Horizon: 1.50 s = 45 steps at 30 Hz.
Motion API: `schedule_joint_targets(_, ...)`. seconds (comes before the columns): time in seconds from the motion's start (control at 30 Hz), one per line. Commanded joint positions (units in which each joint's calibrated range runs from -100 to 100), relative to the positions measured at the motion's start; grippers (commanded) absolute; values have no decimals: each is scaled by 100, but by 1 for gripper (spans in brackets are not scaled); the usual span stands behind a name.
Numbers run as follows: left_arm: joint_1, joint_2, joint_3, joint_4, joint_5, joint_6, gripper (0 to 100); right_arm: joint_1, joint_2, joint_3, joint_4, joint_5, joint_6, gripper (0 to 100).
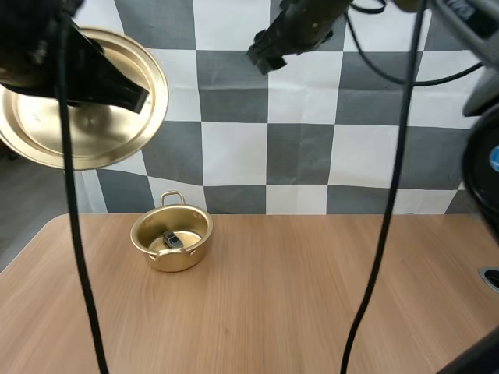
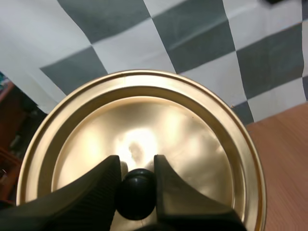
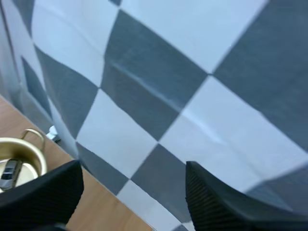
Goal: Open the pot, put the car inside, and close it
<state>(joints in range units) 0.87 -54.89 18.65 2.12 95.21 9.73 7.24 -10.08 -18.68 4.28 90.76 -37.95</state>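
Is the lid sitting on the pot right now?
No, the left gripper holds the lid by its knob up in the air, while the pot stands open on the table with the car inside.

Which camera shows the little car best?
The high view: it looks down into the open pot onto the car. The right wrist view catches part of it over the rim; the left wrist view faces the lid.

Lid: brass-coloured metal, smooth, glossy, mirror-like glare at the centre. Lid knob: black, smooth, semi-gloss. Pot: same golden metal, polished. Table: light wood grain, matt. Left gripper fingers: black, matt, finely ribbed inner faces. Right gripper fingers: same black, textured finish.
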Motion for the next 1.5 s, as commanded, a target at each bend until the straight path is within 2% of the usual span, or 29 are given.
schedule_joint_targets(0.0, 0, 753, 427, -2, -603, 4, 0, -515, -987, -4, 4, 80, -2, 100)
schedule_joint_targets(0.17, 0, 1649, 814, -2, -1731, 4, 0, -771, -1866, 11, 8, 532, -2, 100)
schedule_joint_targets(0.33, 0, 2400, 826, -2, -2377, 4, 0, -771, -2420, 11, 8, 924, 369, 100)
schedule_joint_targets(0.57, 0, 3180, 826, -71, -2843, 14, 0, -771, -2672, 106, 8, 924, 790, 100)
schedule_joint_targets(0.97, 0, 4447, 826, -212, -2893, 118, 0, -771, -2782, 194, -124, 924, 792, 100)
schedule_joint_targets(1.47, 0, 5109, 837, -248, -2953, 118, 0, -771, -2863, 194, -428, 924, 792, 100)
